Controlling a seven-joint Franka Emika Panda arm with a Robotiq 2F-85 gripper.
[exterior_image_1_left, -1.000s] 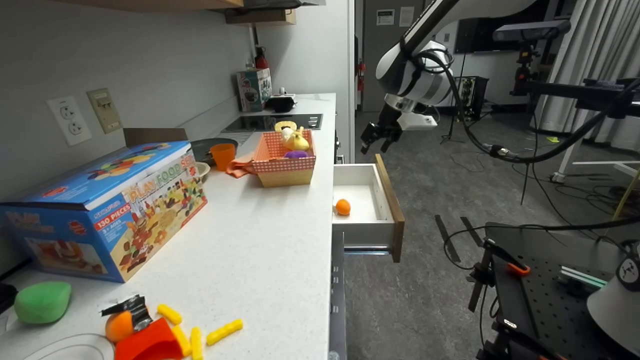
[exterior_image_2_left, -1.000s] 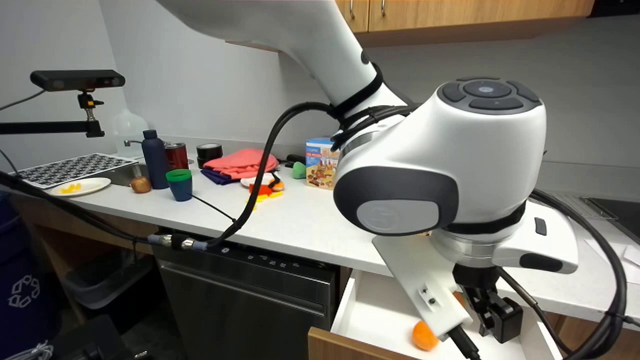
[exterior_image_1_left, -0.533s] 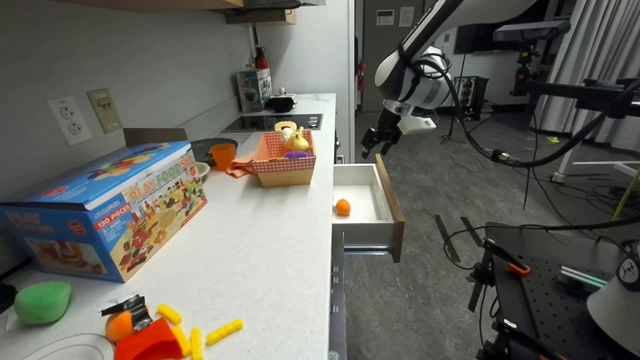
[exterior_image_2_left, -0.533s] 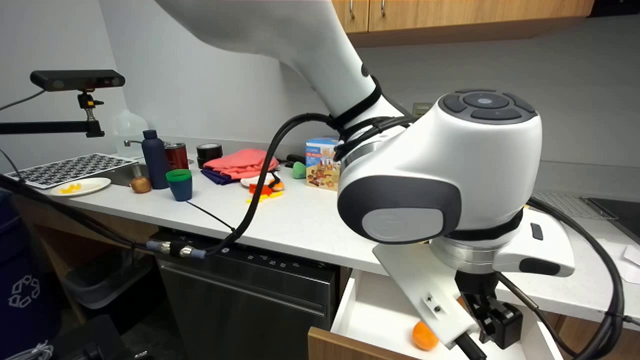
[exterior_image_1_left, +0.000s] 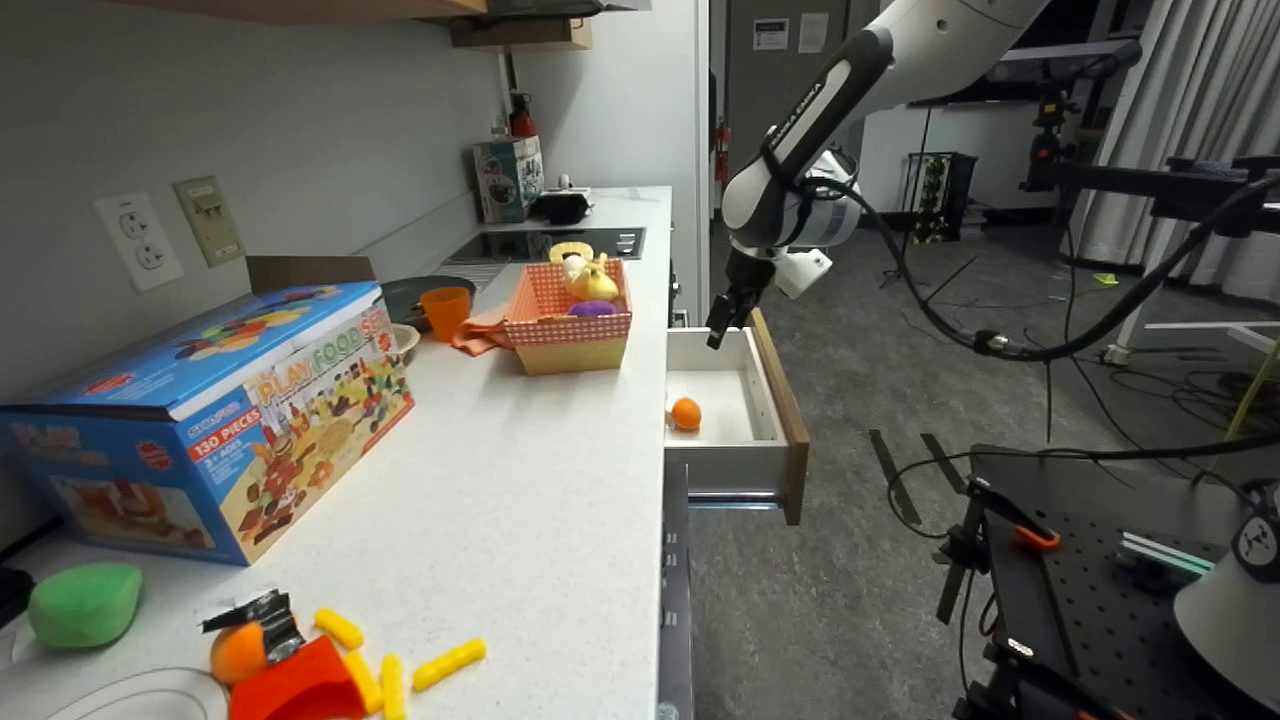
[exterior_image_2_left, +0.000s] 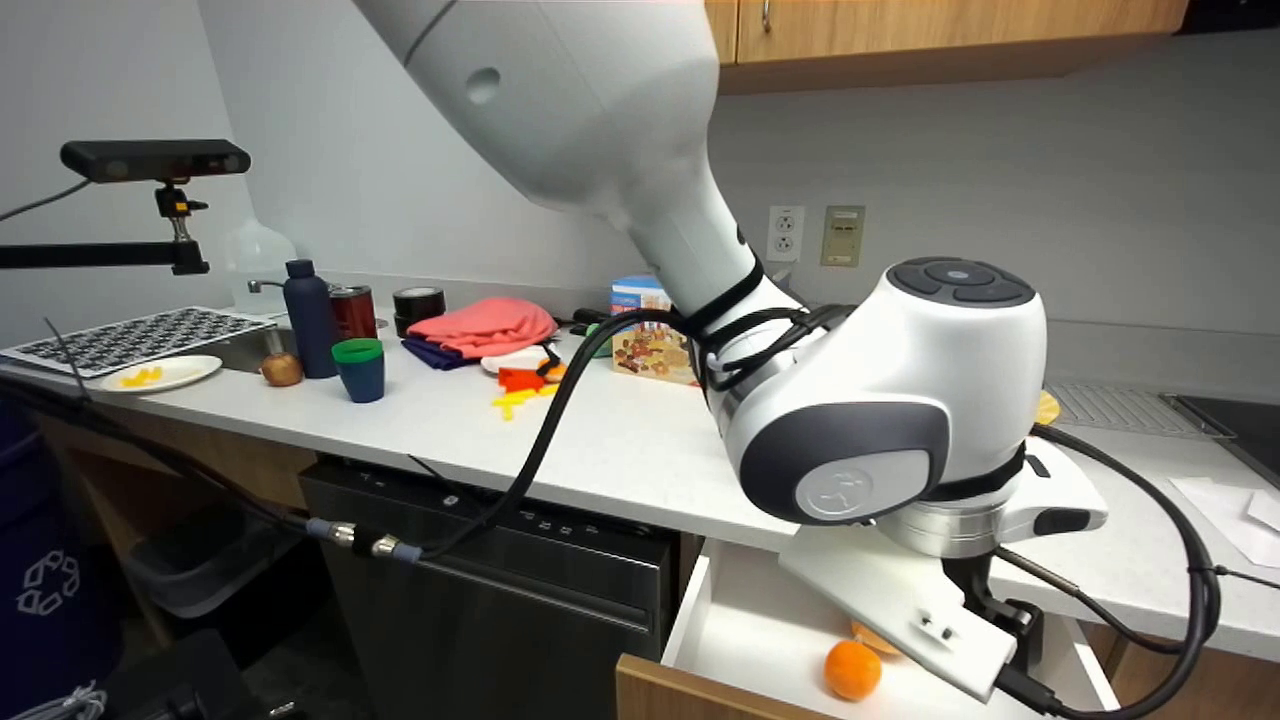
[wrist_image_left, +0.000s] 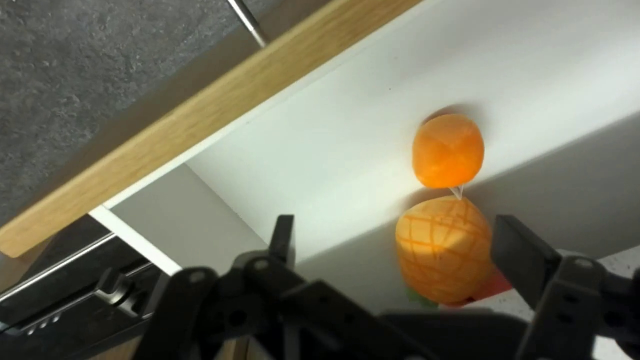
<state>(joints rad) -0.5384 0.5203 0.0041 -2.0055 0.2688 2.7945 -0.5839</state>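
My gripper (wrist_image_left: 395, 230) is open and empty, above the pulled-out drawer (wrist_image_left: 210, 110). In the wrist view a round yellow-orange toy with a crosshatched, pineapple-like skin (wrist_image_left: 442, 245) lies in the drawer, appearing between the fingers and nearer the right one. A smooth orange ball (wrist_image_left: 447, 150) lies beside it on the white drawer floor. The ball shows in both exterior views (exterior_image_1_left: 685, 414) (exterior_image_2_left: 852, 669). The crosshatched toy is partly hidden behind the ball and the white camera bracket in an exterior view (exterior_image_2_left: 873, 638). The gripper (exterior_image_1_left: 722, 328) hangs over the drawer's far end there.
The counter edge (exterior_image_1_left: 664, 450) runs above the drawer. A red-checked basket (exterior_image_1_left: 570, 345) with toy food, an orange cup (exterior_image_1_left: 446, 312) and a play food box (exterior_image_1_left: 220, 420) stand on the counter. A dishwasher (exterior_image_2_left: 490, 590) is beside the drawer. A cable loops from the arm.
My arm has come down and the gripper has moved lower over the drawer, with the wrist turned. The drawer and the orange ball stay in place.
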